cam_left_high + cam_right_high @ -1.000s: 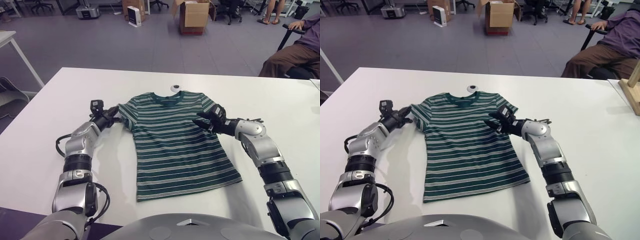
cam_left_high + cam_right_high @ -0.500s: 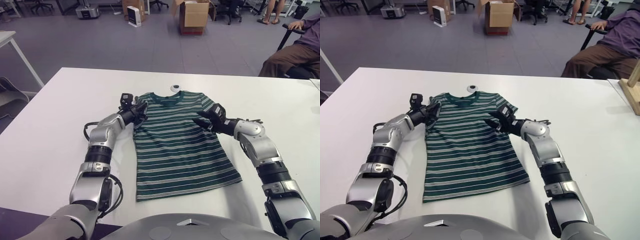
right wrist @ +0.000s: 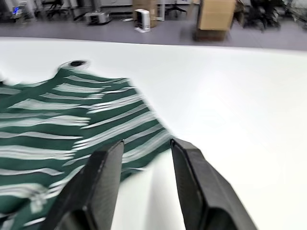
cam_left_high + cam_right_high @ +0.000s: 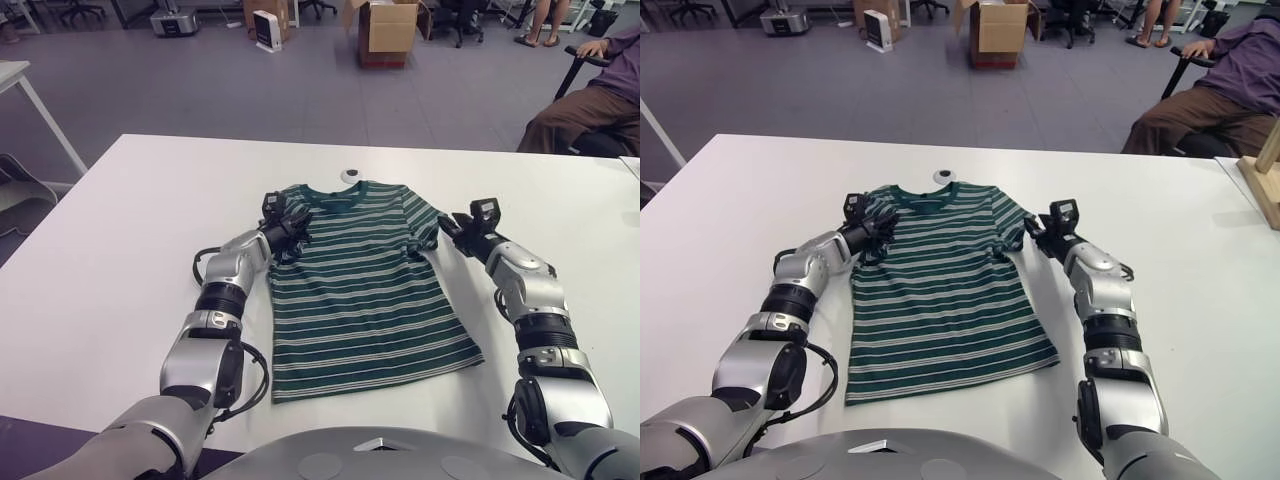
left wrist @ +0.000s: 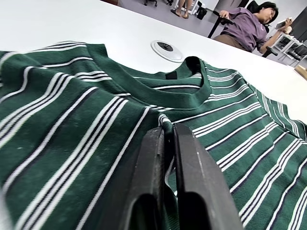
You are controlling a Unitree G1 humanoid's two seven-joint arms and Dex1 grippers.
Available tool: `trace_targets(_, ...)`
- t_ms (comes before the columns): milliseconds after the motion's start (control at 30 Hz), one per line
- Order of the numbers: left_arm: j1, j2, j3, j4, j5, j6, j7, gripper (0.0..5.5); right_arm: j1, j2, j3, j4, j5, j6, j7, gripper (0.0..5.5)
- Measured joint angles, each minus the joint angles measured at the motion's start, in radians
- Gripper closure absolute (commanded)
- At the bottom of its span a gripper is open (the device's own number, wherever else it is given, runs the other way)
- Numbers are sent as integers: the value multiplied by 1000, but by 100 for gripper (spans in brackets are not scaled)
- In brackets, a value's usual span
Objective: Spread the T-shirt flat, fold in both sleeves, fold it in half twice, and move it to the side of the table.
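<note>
While the striped T-shirt lies flat on the table, the left gripper is clamped on its cloth near the collar; the right gripper hangs, fingers apart, just beside a sleeve.

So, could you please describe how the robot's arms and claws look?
The left arm and right arm are silver-grey rounded shells with black ribbed joints and looping black cables. The left claw and right claw are black, each with two flat fingers.
</note>
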Motion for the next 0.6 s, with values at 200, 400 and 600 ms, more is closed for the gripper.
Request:
trace_targets(200, 84, -3, 1, -238, -15, -20, -32, 378, -37, 32, -77, 128, 70, 48, -27, 423)
trace_targets(400, 210, 46, 54, -475, -39, 7, 8, 275, -67, 59, -120, 172, 119, 67, -8, 500)
trace_targets(600, 294, 69, 61, -591, -39, 49, 44, 182, -76, 68, -161, 161, 164, 76, -7, 385)
